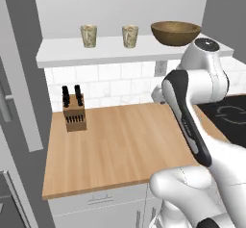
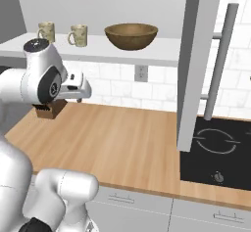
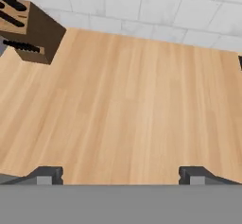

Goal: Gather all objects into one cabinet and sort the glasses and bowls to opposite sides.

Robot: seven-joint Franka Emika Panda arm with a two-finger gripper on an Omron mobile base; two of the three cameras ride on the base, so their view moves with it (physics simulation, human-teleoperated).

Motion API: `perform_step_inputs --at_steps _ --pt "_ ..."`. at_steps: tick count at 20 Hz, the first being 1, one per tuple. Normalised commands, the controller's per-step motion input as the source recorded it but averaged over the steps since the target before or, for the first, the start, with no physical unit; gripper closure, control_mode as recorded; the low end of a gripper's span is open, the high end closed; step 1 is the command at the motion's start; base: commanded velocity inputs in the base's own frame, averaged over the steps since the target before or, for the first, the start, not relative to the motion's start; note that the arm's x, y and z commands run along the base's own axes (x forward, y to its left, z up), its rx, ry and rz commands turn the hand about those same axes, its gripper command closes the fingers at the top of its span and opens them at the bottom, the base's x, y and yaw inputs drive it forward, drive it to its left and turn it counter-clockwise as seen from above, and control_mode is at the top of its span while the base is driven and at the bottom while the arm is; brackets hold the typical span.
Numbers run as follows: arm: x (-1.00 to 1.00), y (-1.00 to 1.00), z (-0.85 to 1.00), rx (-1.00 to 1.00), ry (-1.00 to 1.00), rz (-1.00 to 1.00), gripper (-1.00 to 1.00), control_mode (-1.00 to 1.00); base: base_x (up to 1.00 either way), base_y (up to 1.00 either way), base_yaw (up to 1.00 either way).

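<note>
Hand view: gripper point(image 3: 121, 175) spread wide, empty, aimed down at bare table point(image 3: 132, 109). Two cups point(image 1: 88, 35) point(image 1: 129, 36) and bowl point(image 1: 175, 32) on cabinet shelf point(image 1: 110, 51), upper frame. Risk: clipping shelf edge when raising. Arm folded, elbow high, hand over table.

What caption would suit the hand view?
Open gripper hovering above the wooden counter, knife block at the tiled wall.

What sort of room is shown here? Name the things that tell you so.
A kitchen, rendered rather than real. A knife block stands on a wooden counter beside a black cooktop, with a tiled wall behind and a wooden bowl on the cabinet shelf above.
</note>
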Motion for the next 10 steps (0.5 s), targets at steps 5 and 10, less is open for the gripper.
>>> perform_step_inputs --at_steps 5,10 --pt "-0.39 -0.02 0.0 0.01 -0.09 -0.03 -1.0 1.0 -0.22 -0.01 -0.03" --pt "0.0 0.0 0.0 0.0 0.0 0.0 -1.0 1.0 -0.87 -0.1 -0.07"
